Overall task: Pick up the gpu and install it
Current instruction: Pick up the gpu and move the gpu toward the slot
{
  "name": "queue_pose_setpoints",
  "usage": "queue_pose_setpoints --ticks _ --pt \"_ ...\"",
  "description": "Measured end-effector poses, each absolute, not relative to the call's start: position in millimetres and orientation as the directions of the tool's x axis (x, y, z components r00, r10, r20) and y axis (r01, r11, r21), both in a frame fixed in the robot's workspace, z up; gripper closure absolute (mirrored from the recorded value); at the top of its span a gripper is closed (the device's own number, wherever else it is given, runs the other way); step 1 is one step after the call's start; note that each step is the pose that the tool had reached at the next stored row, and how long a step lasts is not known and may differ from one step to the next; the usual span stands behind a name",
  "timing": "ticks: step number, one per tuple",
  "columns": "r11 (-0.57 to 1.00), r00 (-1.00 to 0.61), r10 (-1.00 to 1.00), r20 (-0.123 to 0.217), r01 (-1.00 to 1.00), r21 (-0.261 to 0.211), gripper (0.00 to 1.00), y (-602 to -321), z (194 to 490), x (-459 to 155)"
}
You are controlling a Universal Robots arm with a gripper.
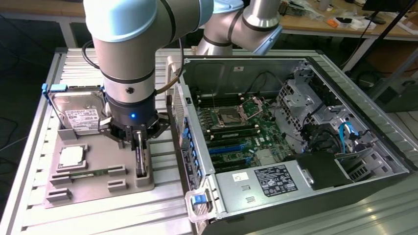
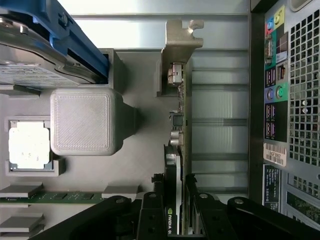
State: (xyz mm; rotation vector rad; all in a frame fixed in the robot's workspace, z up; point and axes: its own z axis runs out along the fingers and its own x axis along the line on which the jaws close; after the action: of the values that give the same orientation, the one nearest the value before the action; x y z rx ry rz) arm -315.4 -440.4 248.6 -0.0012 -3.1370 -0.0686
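Standing on edge along the tray's (image 1: 98,185) side nearest the computer (image 1: 261,73), the gpu (image 1: 140,166) sits straight under the gripper (image 1: 140,140). Its long side runs along that edge. The fingers (image 2: 151,206) pinch it from both sides.

Bright even light glares off the metal table (image 2: 125,30), casting soft shadows.

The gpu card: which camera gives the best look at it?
The wrist view: the gpu stands edge-on and close, silver bracket at one end, the gripper closed on its sides. The exterior view shows a thin dark strip upright in the grey tray, under the gripper.
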Motion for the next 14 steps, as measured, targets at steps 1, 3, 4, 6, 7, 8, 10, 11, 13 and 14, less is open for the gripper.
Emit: queue_pose_setpoints --ticks 1,3,4,6,7,8,10,11,13,14 --pt "0.999 -1.000 0.001 0.004 0.001 0.044 0.73 -440.4 250.2 -315.4" --pt "0.999 -1.000 0.001 0.004 0.001 0.044 0.73 -440.4 253.2 -315.5" --pt "0.999 -1.000 0.001 0.004 0.001 0.045 0.73 -440.4 254.3 -315.5" --pt "0.999 -1.000 0.001 0.004 0.001 0.045 0.73 -440.4 257.4 -315.4" --pt "0.999 -1.000 0.001 0.004 0.001 0.045 0.73 -440.4 258.8 -315.4" --pt "0.999 -1.000 0.001 0.004 0.001 0.045 0.73 -440.4 259.8 -315.4" --pt "0.999 -1.000 0.001 0.004 0.001 0.045 0.73 -440.4 260.5 -315.4" --pt "0.999 -1.000 0.001 0.004 0.001 0.045 0.73 -440.4 261.0 -315.4" --pt "0.999 -1.000 0.001 0.004 0.001 0.045 0.73 -439.5 262.3 -315.3" --pt "0.999 -1.000 0.001 0.004 0.001 0.046 0.73 -439.3 262.8 -315.3"
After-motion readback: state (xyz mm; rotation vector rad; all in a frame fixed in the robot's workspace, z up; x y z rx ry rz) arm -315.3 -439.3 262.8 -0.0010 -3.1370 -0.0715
